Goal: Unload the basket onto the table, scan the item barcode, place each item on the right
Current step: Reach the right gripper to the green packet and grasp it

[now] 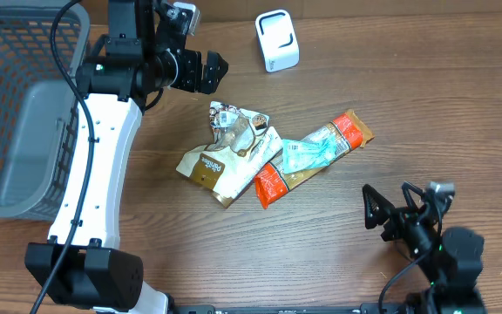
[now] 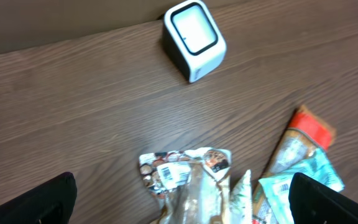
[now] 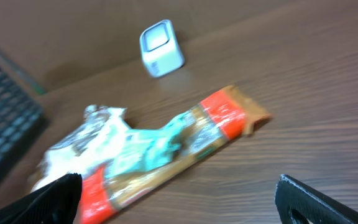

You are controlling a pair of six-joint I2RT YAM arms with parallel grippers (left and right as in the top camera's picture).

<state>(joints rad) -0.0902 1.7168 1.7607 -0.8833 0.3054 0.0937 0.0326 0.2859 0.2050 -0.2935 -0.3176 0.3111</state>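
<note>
- far left: grey basket (image 1: 24,139) at the edge of the table (image 1: 443,96). Nothing showing in it from overhead afaict, so prob the drop spot for stuff once it's scanned (my guess, not something I can see).
- left gripper (image 1: 219,72) hovers up top just right of the basket. Fingers are spread wide, holding nothing. It's aimed across toward the pile and scanner, which reads to me like a ready pose before a pick.
- middle of the table is the pile, and the item to scan is somewhere in it. Tan bag (image 1: 212,167) lies lowest-left, w/ a crinkly white packet (image 1: 240,129) overlapping its top edge. Left wrist cam shows a barcode label (image 2: 171,174) face up on that white packet, so that's the easy candidate imo.
- scanner (image 1: 277,41), a little white box, stands at the back of the table, well apart from the pile. Whatever gets picked has to be carried over w/ its code turned toward the window.
- right part of the pile: teal packet (image 1: 308,153) lying on top of a long orange bar (image 1: 351,131). The bar runs diagonal w/ its low end tucked against the tan bag.
- right gripper (image 1: 389,205) sits low right, near the pile but touching nothing. Fingers wide here too, empty, so no pick has started on either side.
</note>
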